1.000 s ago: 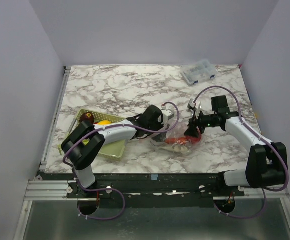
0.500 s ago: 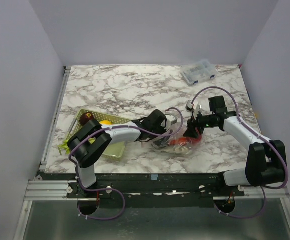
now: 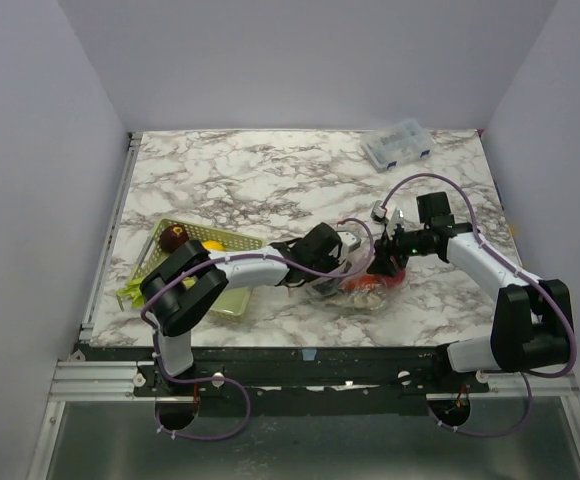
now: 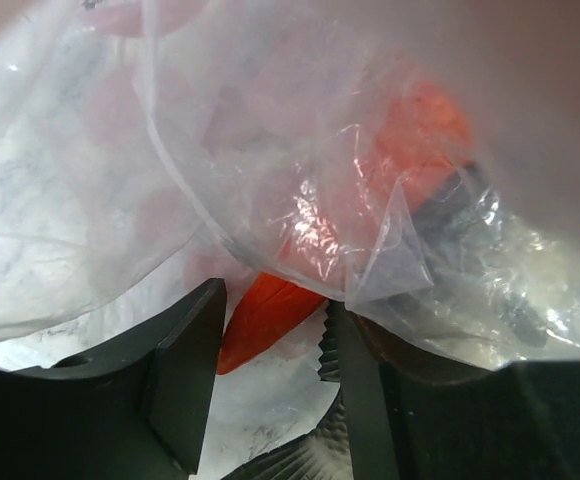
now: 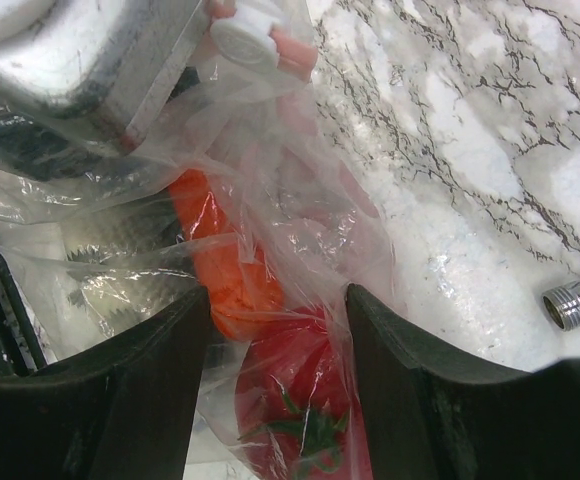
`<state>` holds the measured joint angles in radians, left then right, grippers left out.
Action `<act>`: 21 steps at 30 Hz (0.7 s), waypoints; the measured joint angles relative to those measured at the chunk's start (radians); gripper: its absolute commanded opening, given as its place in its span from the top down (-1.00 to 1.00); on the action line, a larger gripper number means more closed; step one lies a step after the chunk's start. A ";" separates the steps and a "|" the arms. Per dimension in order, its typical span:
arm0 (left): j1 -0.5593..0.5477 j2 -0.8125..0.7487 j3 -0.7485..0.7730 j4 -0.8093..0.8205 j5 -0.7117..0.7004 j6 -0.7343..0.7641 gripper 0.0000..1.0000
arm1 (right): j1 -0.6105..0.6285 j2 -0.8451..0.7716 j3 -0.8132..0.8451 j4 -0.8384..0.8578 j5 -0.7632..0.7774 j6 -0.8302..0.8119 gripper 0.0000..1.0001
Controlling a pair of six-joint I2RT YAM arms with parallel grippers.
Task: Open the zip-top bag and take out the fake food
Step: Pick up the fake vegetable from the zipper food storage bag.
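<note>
The zip-top bag lies crumpled on the marble between both arms. My left gripper is pushed into its mouth with the jaws open. In the left wrist view an orange carrot lies just ahead, its tip between the fingertips of the left gripper. Clear film covers the rest of the carrot farther in. My right gripper is part open around the bag, with the carrot and a red round fruit bulging between its fingers.
A pale green mesh basket sits at the front left. It holds a maroon ball, a yellow piece and a green stalk. A small clear compartment box stands at the back right. The left gripper camera's pink-and-white cable plug shows up close.
My left arm has reached farther right into the bag and its jaws have widened. The right gripper shifted slightly left early on, then held still.
</note>
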<state>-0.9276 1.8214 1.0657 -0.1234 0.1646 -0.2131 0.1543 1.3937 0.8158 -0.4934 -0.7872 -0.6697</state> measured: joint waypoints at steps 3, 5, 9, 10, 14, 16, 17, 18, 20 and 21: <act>-0.014 0.003 0.001 0.000 -0.042 -0.001 0.37 | 0.002 0.000 0.000 0.000 0.002 0.000 -0.20; -0.023 0.004 0.002 -0.003 -0.060 -0.001 0.54 | 0.002 0.000 0.000 0.000 0.003 0.000 -0.20; -0.030 0.005 0.002 -0.003 -0.086 -0.001 0.76 | 0.002 0.002 0.000 0.000 0.004 0.000 -0.20; -0.030 0.005 0.002 -0.003 -0.088 -0.001 0.82 | 0.002 0.002 0.000 0.000 0.004 0.000 -0.20; -0.031 -0.002 0.000 -0.012 -0.098 -0.001 0.91 | 0.002 0.002 0.000 0.000 0.005 0.000 -0.20; -0.031 -0.013 -0.005 -0.026 -0.102 -0.001 0.93 | 0.002 0.002 0.000 0.000 0.005 0.000 -0.20; -0.031 -0.024 -0.010 -0.037 -0.103 -0.001 0.93 | 0.002 0.002 0.000 0.000 0.005 0.000 -0.20; -0.031 -0.032 -0.014 -0.044 -0.103 -0.001 0.94 | 0.002 0.002 0.000 0.000 0.005 0.000 -0.20; -0.031 -0.065 -0.017 -0.069 -0.103 -0.001 0.94 | 0.002 0.002 0.000 0.000 0.005 0.000 -0.20; -0.031 -0.074 -0.017 -0.076 -0.104 -0.001 0.94 | 0.002 0.002 0.000 -0.001 0.005 0.000 -0.20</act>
<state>-0.9581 1.7477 1.0489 -0.1989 0.0608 -0.2138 0.1562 1.3960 0.8158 -0.4942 -0.7822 -0.6701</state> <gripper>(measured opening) 0.231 0.602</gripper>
